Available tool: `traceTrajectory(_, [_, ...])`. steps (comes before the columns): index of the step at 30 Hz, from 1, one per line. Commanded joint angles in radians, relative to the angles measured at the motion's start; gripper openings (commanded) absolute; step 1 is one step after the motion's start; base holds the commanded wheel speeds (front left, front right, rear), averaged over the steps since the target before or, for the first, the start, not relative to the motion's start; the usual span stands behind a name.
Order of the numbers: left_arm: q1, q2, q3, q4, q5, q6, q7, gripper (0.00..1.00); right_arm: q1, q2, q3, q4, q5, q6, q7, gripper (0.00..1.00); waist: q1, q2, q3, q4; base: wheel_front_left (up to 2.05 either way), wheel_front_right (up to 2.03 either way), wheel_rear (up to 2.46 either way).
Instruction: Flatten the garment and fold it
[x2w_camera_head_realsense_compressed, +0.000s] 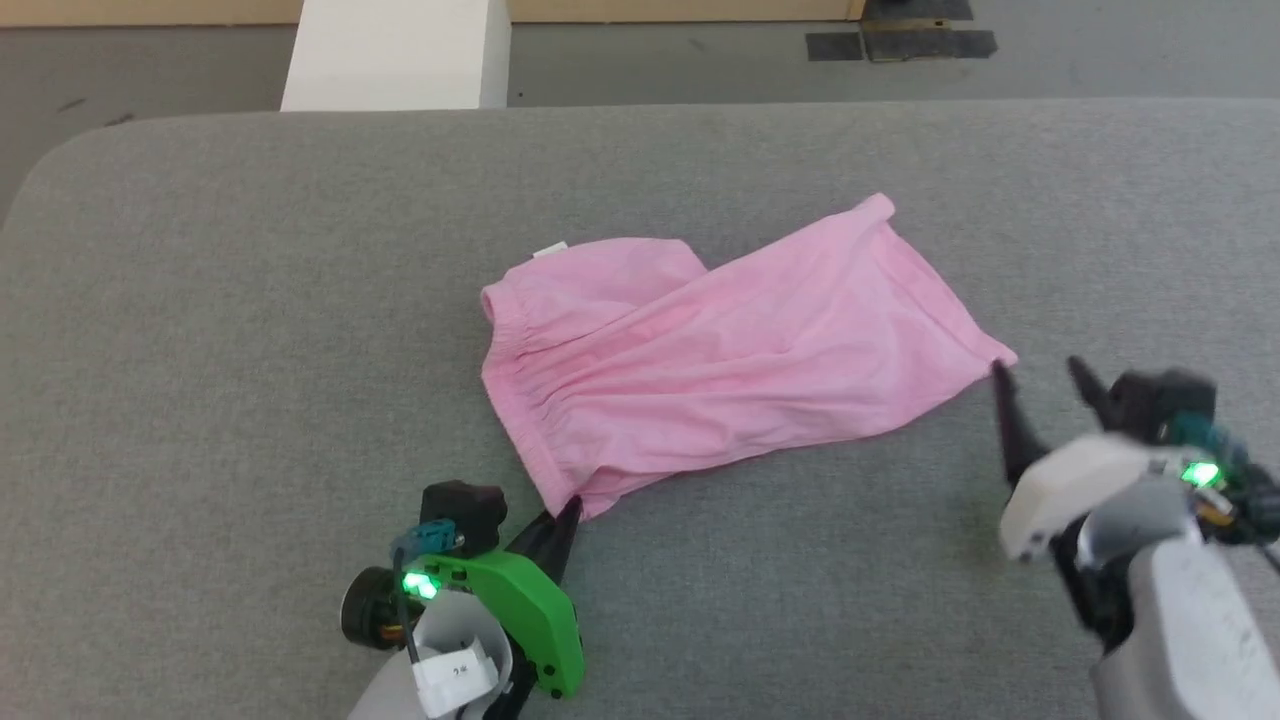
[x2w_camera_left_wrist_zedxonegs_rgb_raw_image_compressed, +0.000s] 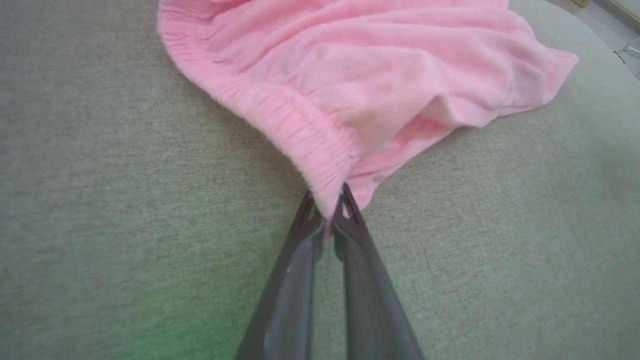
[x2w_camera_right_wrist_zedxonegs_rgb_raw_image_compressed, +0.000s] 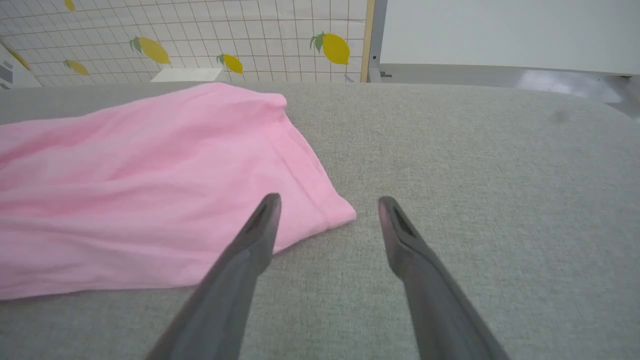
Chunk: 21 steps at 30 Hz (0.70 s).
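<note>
The garment (x2w_camera_head_realsense_compressed: 720, 340), light pink shorts, lies spread on the grey table, its gathered waistband (x2w_camera_head_realsense_compressed: 515, 400) toward the left and a leg hem (x2w_camera_head_realsense_compressed: 940, 280) at the right. A small white tag (x2w_camera_head_realsense_compressed: 549, 250) shows at its far left edge. My left gripper (x2w_camera_head_realsense_compressed: 568, 515) is shut on the near end of the waistband (x2w_camera_left_wrist_zedxonegs_rgb_raw_image_compressed: 320, 165), the fingertips (x2w_camera_left_wrist_zedxonegs_rgb_raw_image_compressed: 345, 210) pinching the pink cloth (x2w_camera_left_wrist_zedxonegs_rgb_raw_image_compressed: 400, 80). My right gripper (x2w_camera_head_realsense_compressed: 1040, 378) stands open just by the hem's near corner (x2w_camera_head_realsense_compressed: 1000, 355). In the right wrist view that corner (x2w_camera_right_wrist_zedxonegs_rgb_raw_image_compressed: 345, 215) lies between and just beyond the open fingers (x2w_camera_right_wrist_zedxonegs_rgb_raw_image_compressed: 260, 225).
The grey padded table (x2w_camera_head_realsense_compressed: 250, 300) stretches wide around the garment, with its rounded far edge at the top. Beyond it stand a white block (x2w_camera_head_realsense_compressed: 400, 55) and grey floor. A lemon-patterned panel (x2w_camera_right_wrist_zedxonegs_rgb_raw_image_compressed: 225, 35) rises past the table in the right wrist view.
</note>
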Motion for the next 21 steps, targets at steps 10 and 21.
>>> traceTrajectory(10, [-0.042, -0.004, -0.023, -0.014, -0.001, -0.011, -0.019, 0.0, -0.219, 0.0, -0.131, 0.216, -0.117, 0.003, 0.375, 1.0, 0.0, 0.0, 0.055, 0.073, 0.0, 0.0, 0.0])
traceTrajectory(21, [-0.048, 0.002, -0.027, -0.012, -0.011, -0.011, -0.03, 0.0, -0.227, 0.0, -0.077, 0.175, -0.114, 0.003, 0.578, 0.0, 0.0, 0.0, 0.061, 0.079, 0.0, 0.0, 0.0])
